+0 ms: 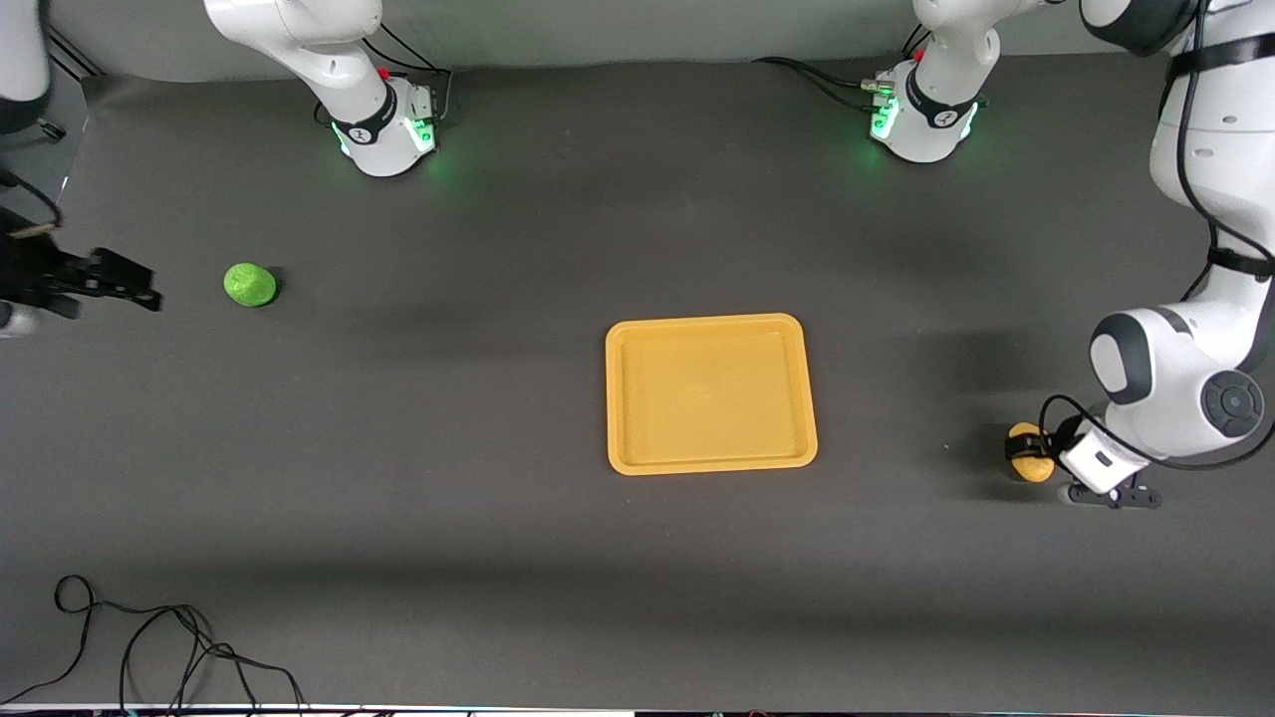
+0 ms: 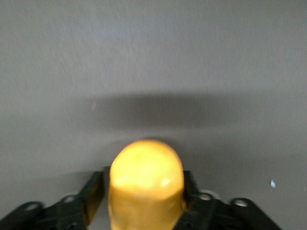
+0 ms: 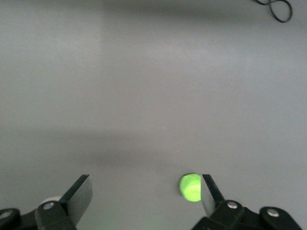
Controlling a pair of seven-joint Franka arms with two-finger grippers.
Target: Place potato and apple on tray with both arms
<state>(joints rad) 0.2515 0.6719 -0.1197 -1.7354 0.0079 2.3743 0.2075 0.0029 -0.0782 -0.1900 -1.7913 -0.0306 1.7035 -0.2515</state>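
With the left gripper [image 1: 1031,453] closing on the potato [image 1: 1032,464] at the tray's [image 1: 711,462] 3 o'clock, the right gripper [image 1: 139,287], jaws spread, sits at the apple's [image 1: 249,285] 9 o'clock.

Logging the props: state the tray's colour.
Plain yellow-orange; the tray shows best in the front view.

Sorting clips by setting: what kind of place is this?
Probably a robotics lab bench: two arms bolted to a dark mat-covered table, toy potato, apple and tray, loose cables.
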